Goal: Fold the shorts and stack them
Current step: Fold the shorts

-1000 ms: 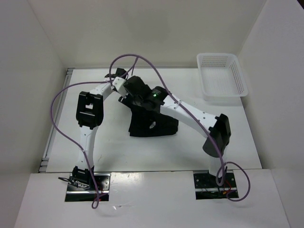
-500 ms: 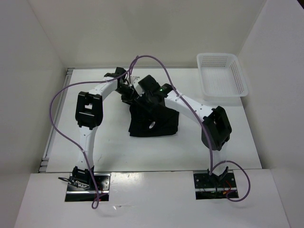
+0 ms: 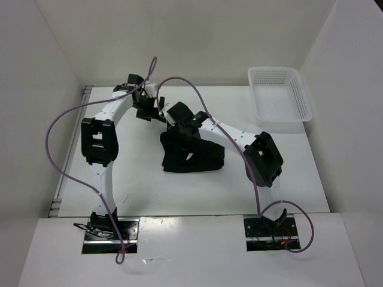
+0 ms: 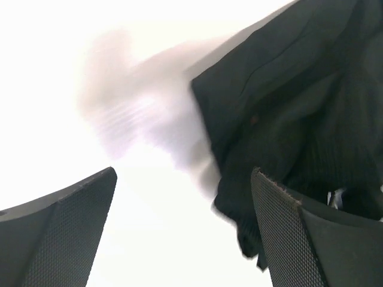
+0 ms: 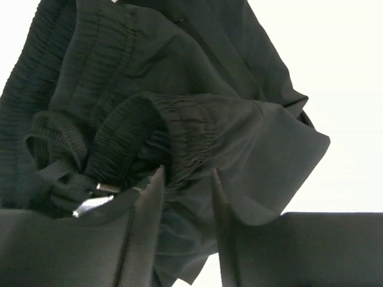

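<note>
Overhead, you see the shorts (image 3: 194,156) lying bunched on the white table (image 3: 137,182), about midway between the two arms and well apart from the white mesh basket (image 3: 280,72) at the far right corner. Your left gripper (image 3: 148,112) hangs just beyond the far left edge of the fabric; your right gripper (image 3: 172,133) is above the far part of the pile.

From the left wrist, your mesh-faced fingers (image 4: 72,230) stand spread wide with only bare table between them, and the black cloth lies off to the right.

From the right wrist, your fingers (image 5: 140,239) sit close together, closing above a fold of the fabric below the gathered elastic waistband (image 5: 185,128).
</note>
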Robot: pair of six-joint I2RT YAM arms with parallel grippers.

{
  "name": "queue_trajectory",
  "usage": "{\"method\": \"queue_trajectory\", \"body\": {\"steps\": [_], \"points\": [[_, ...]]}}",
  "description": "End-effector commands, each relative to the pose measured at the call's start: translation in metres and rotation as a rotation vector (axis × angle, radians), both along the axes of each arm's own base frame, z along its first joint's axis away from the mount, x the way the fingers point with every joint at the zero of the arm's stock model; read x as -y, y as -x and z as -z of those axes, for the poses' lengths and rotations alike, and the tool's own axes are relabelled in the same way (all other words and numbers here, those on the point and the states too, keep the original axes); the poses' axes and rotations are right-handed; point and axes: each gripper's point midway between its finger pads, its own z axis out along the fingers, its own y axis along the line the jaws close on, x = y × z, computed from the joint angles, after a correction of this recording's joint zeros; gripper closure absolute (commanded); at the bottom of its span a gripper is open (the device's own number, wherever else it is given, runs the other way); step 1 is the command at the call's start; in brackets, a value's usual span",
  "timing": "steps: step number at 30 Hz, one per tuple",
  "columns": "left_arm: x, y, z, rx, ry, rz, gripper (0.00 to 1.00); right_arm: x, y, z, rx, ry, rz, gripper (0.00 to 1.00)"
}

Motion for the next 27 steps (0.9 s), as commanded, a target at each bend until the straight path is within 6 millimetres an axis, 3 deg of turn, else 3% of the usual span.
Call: {"method": "queue_trajectory", "body": {"steps": [1,2,9,12,14,18,21,27], "points": [[-0.016,0.002,-0.051,0.123,-0.004,-0.013,0.0,-0.002,-0.012,0.01,0.055,0.018,0.044,0.62],[-0.016,0.009,-0.049,0.102,-0.006,-0.013,0.0,-0.005,-0.015,0.006,0.067,0.004,0.045,0.68],[0.001,0.083,-0.013,-0.202,0.113,0.044,0.0,-0.009,-0.021,0.009,0.071,0.003,0.057,0.8],[0.002,0.096,-0.003,-0.249,0.129,0.047,0.0,-0.013,-0.027,0.003,0.093,-0.009,0.065,0.9],[0.007,0.102,-0.001,-0.285,0.164,0.057,0.07,-0.015,-0.028,0.0,0.097,-0.022,0.072,0.96],[0.015,0.099,0.003,-0.305,0.214,0.071,0.1,-0.023,-0.033,-0.009,0.108,-0.056,0.072,1.0],[0.019,0.09,0.006,-0.294,0.236,0.079,0.0,-0.025,-0.034,-0.013,0.115,-0.064,0.072,1.0],[0.024,0.076,0.01,-0.227,0.267,0.098,0.0,-0.025,-0.034,-0.013,0.115,-0.064,0.072,1.0]]}}
